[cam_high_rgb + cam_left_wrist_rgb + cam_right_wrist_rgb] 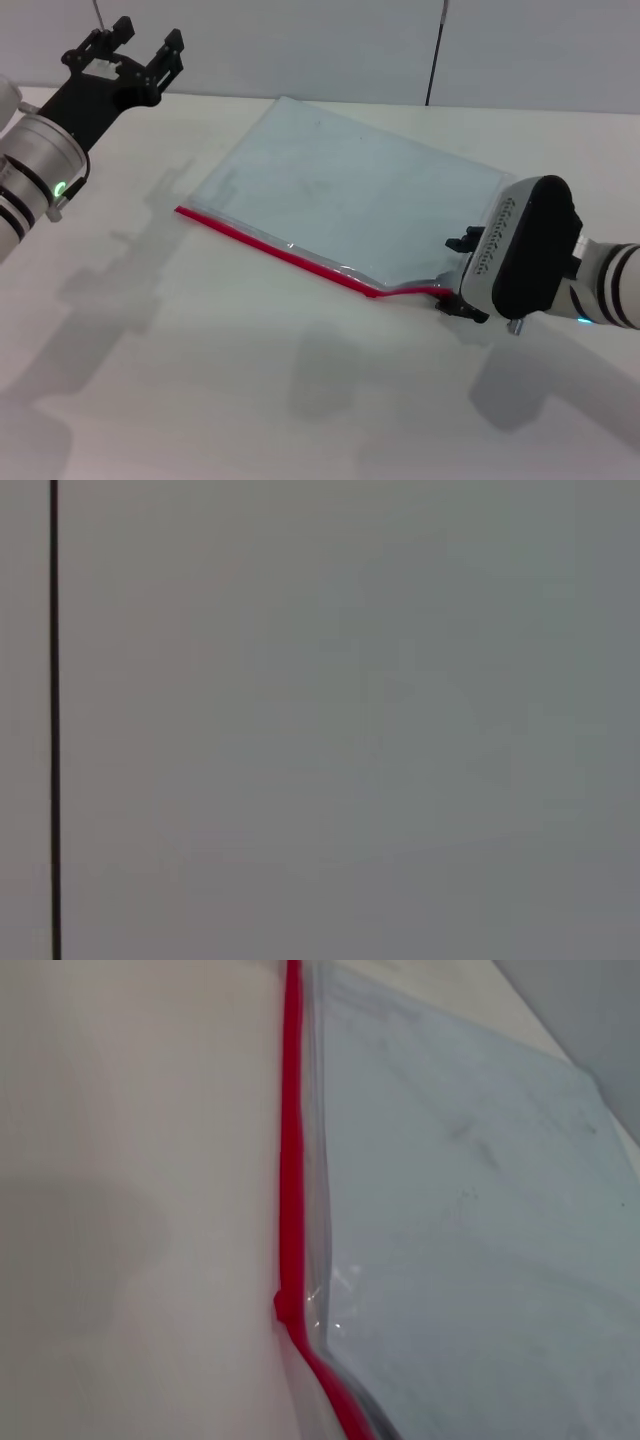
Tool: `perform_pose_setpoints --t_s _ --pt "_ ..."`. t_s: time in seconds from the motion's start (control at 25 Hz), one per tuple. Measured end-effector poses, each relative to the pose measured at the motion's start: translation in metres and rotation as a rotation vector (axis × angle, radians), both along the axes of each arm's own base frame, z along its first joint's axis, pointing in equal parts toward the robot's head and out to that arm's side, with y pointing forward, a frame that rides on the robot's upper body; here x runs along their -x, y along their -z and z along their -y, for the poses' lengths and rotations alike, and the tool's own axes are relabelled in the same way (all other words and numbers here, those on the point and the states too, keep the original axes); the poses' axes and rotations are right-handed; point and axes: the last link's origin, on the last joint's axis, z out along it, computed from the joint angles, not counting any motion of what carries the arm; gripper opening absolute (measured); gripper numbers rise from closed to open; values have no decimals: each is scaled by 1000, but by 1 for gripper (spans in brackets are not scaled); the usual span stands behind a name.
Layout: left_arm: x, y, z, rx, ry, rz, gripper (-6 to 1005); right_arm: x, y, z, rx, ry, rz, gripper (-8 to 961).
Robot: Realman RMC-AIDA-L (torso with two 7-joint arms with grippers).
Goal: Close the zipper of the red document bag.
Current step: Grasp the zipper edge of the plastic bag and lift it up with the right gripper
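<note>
The bag (340, 185) lies flat on the white worktop (200, 380), its red zipper (270, 244) along the near long edge. The right claw (460, 285) sits low at the zipper's right end, where the strip kinks upward; whether it is clamped on the slider I cannot tell. The left claw (135, 45) hangs raised, fingers apart, well off to the far left. To do this well, I judge the right claw should grip the slider firmly and draw straight along the strip, low and steady, while the left claw pins the bag against sliding.
</note>
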Motion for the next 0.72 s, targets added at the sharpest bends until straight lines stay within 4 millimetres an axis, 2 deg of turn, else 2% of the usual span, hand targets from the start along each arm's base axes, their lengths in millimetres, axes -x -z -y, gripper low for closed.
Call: perform_pose_setpoints --t_s 0.72 --pt "-2 0 0 0 7 5 614 11 3 -10 -5 -3 -39 645"
